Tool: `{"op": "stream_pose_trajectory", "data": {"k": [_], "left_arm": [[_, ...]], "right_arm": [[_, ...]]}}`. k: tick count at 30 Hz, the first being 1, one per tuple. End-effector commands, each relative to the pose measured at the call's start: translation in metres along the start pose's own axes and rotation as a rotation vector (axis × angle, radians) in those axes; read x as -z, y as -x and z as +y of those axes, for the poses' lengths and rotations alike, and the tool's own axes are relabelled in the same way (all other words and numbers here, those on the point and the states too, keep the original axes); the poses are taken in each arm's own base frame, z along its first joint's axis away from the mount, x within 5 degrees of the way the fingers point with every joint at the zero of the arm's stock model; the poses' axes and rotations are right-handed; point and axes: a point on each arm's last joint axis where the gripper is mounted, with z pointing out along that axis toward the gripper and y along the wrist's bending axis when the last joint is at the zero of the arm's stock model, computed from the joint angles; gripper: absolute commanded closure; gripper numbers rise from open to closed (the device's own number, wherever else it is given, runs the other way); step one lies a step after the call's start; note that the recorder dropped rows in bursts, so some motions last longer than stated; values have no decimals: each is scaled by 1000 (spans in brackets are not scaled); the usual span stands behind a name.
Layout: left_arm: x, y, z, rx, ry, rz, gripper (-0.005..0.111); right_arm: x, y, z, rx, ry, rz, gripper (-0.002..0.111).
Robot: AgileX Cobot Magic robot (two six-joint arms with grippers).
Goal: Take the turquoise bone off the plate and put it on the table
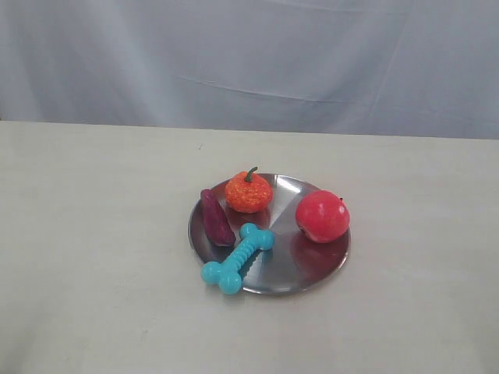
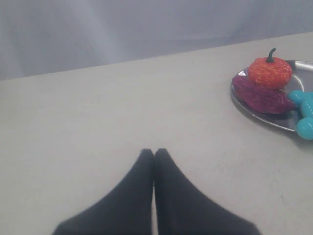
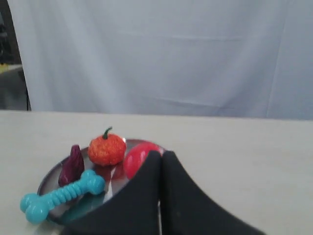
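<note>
The turquoise bone [image 1: 237,258] lies on the near left part of the silver plate [image 1: 316,267], one knobbed end hanging over the rim toward the table [image 1: 93,257]. It also shows in the right wrist view as the bone [image 3: 61,196] and partly at the frame edge as the bone [image 2: 304,113] in the left wrist view. My left gripper [image 2: 153,152] is shut and empty over bare table, well away from the plate [image 2: 259,113]. My right gripper [image 3: 162,155] is shut and empty, in front of the plate [image 3: 49,180]. Neither gripper appears in the exterior view.
On the plate sit an orange pumpkin toy [image 1: 248,192], a purple sweet potato toy [image 1: 216,219] beside the bone, and a red apple toy [image 1: 322,216] on the right. A pale grey curtain [image 1: 249,54] hangs behind the table.
</note>
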Motion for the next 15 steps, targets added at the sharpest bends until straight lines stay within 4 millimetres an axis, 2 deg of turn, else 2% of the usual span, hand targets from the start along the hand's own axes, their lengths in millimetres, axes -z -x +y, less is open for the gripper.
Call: {"op": "stream_pose_trajectory", "data": {"k": [1,3,5,7,11,15], "left_arm": [[0,-1,0,-2,-2,1,107],[0,-1,0,-2,-2,1,107],[0,-1,0,-2,-2,1,107],[0,-1,0,-2,-2,1,107],[0,-1,0,-2,-2,1,107],[0,-1,0,-2,-2,1,107]], "right_arm": [[2,17,2,-118,34,-183,109],[3,20,2,-186,45,-221,109],[2,19,2,-186,38,-181,109],[4,25,4,-175,32,-139,109],[15,57,8,-141,26,-92,109],[15,93,12,-94,-14,62,109]]}}
